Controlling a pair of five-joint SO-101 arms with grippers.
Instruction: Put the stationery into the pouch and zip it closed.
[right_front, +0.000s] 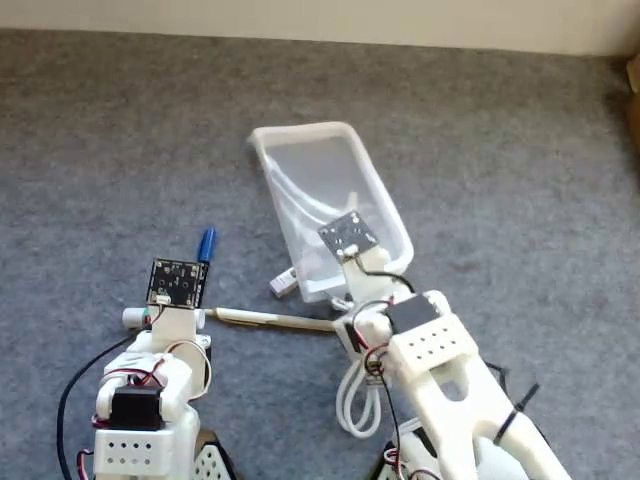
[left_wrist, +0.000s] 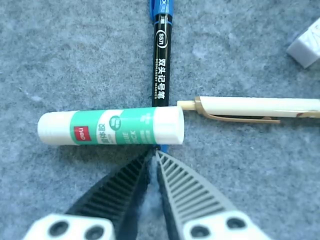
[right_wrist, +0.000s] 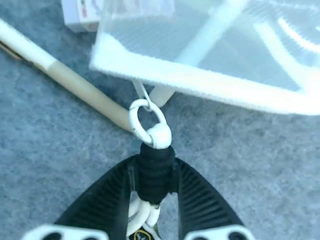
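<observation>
Left wrist view: glue stick (left_wrist: 111, 127) across marker (left_wrist: 161, 70), left gripper (left_wrist: 153, 155) closed at marker's end. Right wrist view: right gripper (right_wrist: 155, 162) clenching zipper pull (right_wrist: 159, 136). High view, centre: whole pouch (right_front: 330, 190).

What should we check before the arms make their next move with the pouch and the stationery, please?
1. Right gripper clamped on the zipper pull: ok.
2. Stationery inside the pouch: not ok; the glue stick, marker, pen and eraser all lie outside it on the carpet.
3. Items apart for a clean single pick: not ok; the glue stick lies across the marker.
4. Left gripper lined up on an item: ok; it sits right at the glue stick, where that crosses the marker.
5. Pouch mouth open wide enough: cannot tell.
</observation>
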